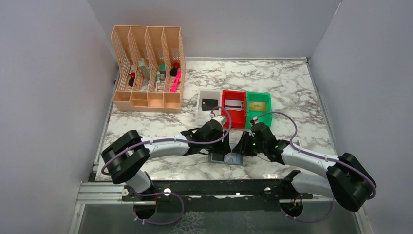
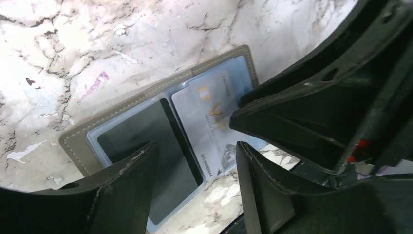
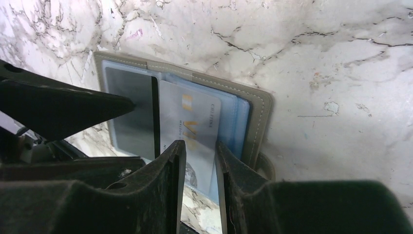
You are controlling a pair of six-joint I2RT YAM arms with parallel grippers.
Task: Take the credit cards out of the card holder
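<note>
The card holder (image 1: 225, 158) lies open by the counter's near edge, between both arms. The left claw (image 2: 195, 146) stands spread over the half with the black card (image 2: 141, 131), probably to steady it. The right claw (image 3: 200, 145) is narrowed at the silvery-white card (image 3: 190, 117); whether it pinches, I cannot tell. Drawing this card out looks like the step in hand, and it calls for a firm pinch and a straight pull from the pocket.
</note>
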